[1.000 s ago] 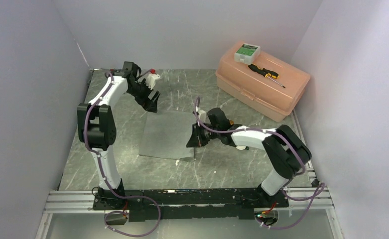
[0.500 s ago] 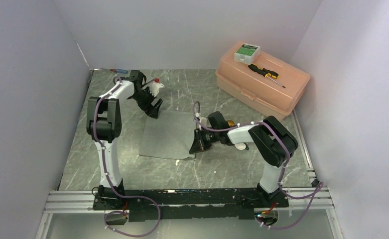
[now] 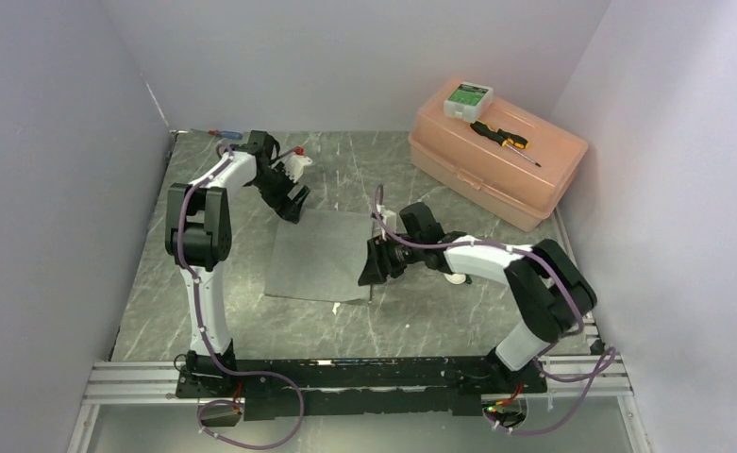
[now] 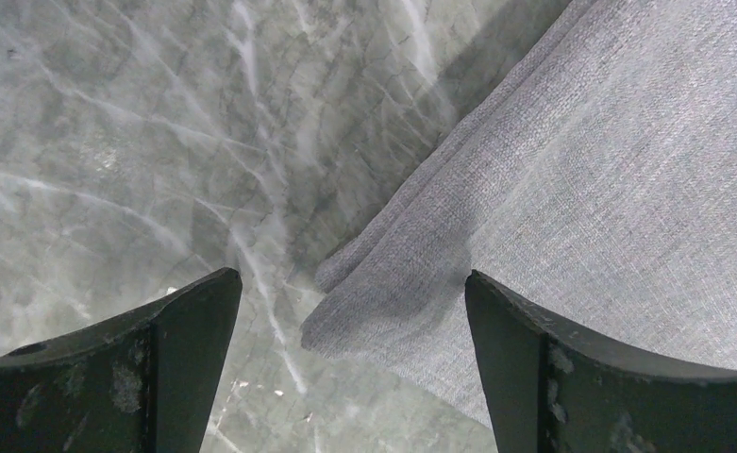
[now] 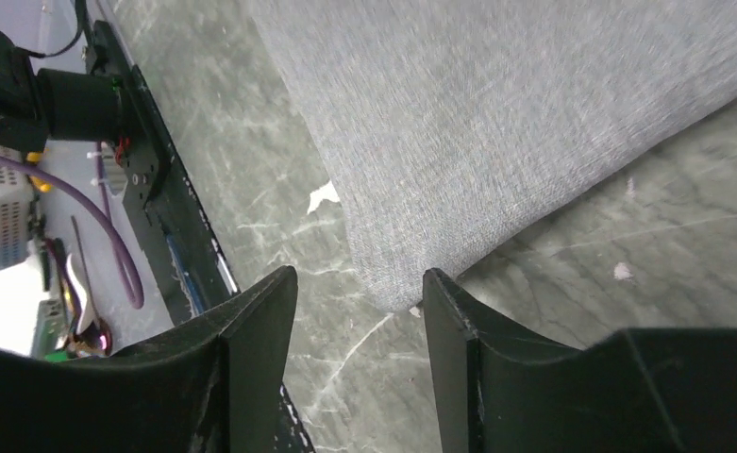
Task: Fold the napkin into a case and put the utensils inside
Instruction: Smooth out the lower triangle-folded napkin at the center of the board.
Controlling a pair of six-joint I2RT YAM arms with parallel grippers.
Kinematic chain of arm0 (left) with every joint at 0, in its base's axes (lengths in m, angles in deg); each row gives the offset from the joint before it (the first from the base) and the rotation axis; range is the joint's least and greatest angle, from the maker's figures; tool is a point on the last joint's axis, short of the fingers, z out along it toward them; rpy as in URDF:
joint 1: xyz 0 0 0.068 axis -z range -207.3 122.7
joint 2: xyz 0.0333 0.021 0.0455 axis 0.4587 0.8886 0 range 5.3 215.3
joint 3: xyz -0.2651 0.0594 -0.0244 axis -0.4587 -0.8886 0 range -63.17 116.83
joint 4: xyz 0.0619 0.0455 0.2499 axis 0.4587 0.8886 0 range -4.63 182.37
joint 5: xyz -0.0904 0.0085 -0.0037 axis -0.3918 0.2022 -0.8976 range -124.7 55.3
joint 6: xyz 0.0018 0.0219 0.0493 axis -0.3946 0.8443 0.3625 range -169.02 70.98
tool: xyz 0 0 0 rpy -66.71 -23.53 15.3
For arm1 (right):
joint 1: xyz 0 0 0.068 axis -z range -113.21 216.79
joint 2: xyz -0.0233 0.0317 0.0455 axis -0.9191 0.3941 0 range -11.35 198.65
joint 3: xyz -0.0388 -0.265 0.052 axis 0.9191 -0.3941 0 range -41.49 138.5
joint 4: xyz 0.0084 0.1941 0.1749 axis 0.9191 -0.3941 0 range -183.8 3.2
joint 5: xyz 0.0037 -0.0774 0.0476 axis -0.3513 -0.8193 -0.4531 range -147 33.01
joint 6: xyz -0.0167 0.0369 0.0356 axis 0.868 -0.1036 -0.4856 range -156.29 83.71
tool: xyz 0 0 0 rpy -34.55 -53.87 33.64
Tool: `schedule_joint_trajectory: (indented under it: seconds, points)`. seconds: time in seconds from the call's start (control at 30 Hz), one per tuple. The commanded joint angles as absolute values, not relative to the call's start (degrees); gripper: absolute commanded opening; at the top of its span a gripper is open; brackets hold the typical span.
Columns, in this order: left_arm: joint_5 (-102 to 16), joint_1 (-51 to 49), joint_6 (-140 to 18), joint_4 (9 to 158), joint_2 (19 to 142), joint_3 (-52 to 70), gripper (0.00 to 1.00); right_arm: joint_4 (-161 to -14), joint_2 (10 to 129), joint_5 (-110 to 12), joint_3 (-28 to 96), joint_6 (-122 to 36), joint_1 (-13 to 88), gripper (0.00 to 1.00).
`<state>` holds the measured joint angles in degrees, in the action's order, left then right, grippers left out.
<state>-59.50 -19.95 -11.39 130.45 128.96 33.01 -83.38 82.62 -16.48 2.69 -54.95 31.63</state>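
Nearest to me, the right gripper (image 5: 357, 283) stood with its fingers apart on either side of the near right corner of the napkin (image 3: 315, 255), not pinching it. The napkin lay flat in the middle of the table (image 3: 157, 311). Its corner looked doubled, so I judged that perhaps one fold was made, but no case was formed. At the far left corner the left gripper (image 4: 353, 283) hung wide apart around the cloth, gripping nothing. The spoons I could not pick out with certainty; none lay in the napkin. The table was grey-green marble. Far right sat a peach toolbox (image 3: 496, 151) carrying a black-and-yellow screwdriver (image 3: 504, 140), and pale walls (image 3: 345, 57) closed the room.
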Motion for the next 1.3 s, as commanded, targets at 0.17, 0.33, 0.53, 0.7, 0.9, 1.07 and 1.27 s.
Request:
schedule_joint_trajectory:
  seconds: [0.17,0.33,0.53,0.7,0.9,1.07,1.27]
  points:
    - [-54.3,-19.9,-13.7,131.1,121.1,39.1,0.95,-96.2,74.1,-29.9,10.4,-46.4,28.9,0.52]
    - [-48.8,-20.5,-13.4,127.3,113.6,36.9,0.95,-94.7,67.9,-46.5,9.7,-37.4,21.0,0.67]
    - [-55.3,-25.3,-15.7,116.8,97.1,28.1,0.95,-93.0,61.7,-60.7,7.2,-19.1,15.8,1.0]
    - [-63.6,-25.1,-4.1,126.6,92.8,18.1,0.95,-94.9,58.8,-68.6,3.2,-0.7,10.3,1.0]
    - [-67.1,-24.3,-4.1,124.9,91.7,6.8,0.95,-95.8,60.0,-71.0,-2.2,3.1,4.9,1.0]
    - [-63.3,-17.8,-9.7,121.2,97.8,10.4,0.95,-91.1,63.9,-73.3,-6.6,5.7,0.1,0.99]
    - [-60.5,-10.3,-14.1,118.4,107.2,19.2,0.95,-83.5,67.4,-76.5,-10.2,11.0,-1.8,0.98]
